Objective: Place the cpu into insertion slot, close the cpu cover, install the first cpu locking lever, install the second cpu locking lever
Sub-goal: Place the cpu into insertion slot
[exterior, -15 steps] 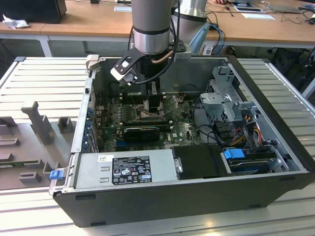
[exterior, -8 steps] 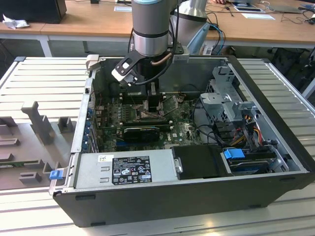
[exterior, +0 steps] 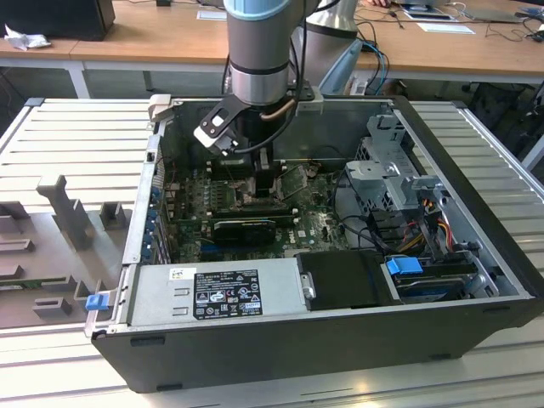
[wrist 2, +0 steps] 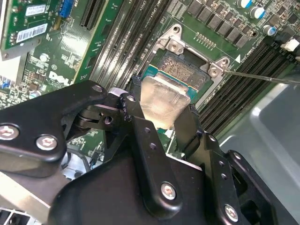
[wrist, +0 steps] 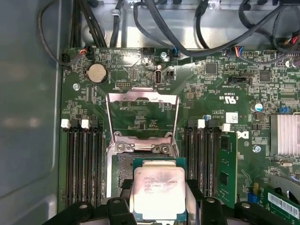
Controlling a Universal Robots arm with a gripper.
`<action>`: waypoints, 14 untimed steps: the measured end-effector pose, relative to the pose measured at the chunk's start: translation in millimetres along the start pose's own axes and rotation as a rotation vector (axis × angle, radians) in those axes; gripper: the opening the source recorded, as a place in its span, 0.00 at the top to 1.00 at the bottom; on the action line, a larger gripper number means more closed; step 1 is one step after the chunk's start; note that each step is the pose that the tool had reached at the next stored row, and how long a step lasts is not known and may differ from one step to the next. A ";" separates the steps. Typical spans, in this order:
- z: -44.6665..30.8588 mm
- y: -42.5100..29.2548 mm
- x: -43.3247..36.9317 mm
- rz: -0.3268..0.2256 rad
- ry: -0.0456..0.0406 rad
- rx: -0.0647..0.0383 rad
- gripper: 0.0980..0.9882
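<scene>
Silver-topped and flat, the chip (wrist: 158, 193) sat pinched by two opposite edges between the gripper's (wrist 2: 161, 105) black fingers, directly over the socket (wrist 2: 183, 70). Whether it was seated was unclear. Beyond the fingertips the cover (wrist: 143, 96) stood flipped open. The chip probably handles light, stiff and fragile underneath, so an edge hold suits it.

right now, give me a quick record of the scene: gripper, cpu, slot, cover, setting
gripper: shut on the cpu
cpu: held flat, silver top up, over part of the insertion slot
insertion slot: uncovered, contacts partly in view past the cpu
cpu cover: swung open, off the slot
setting: green motherboard inside an open computer case
</scene>
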State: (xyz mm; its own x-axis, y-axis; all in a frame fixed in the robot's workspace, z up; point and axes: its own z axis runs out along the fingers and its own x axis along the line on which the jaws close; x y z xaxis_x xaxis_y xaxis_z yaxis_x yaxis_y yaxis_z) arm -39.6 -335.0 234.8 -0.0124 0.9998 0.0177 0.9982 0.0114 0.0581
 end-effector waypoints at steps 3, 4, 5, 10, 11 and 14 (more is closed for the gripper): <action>1.6 -0.9 0.0 0.000 0.0001 0.000 0.52; 2.1 -0.9 0.0 0.000 0.0001 0.000 0.52; 2.6 -1.0 0.0 0.000 0.0001 0.000 0.52; 8.8 -1.3 1.4 0.000 0.0002 0.004 0.52; 10.2 -1.4 1.9 0.000 0.0001 0.005 0.52; 12.7 -1.6 2.5 0.000 0.0001 0.007 0.52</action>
State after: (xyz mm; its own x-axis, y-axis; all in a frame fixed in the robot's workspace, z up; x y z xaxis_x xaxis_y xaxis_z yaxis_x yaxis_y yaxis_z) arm -40.5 -332.3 222.1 -0.0122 0.9998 0.0178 0.9986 0.0113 0.0516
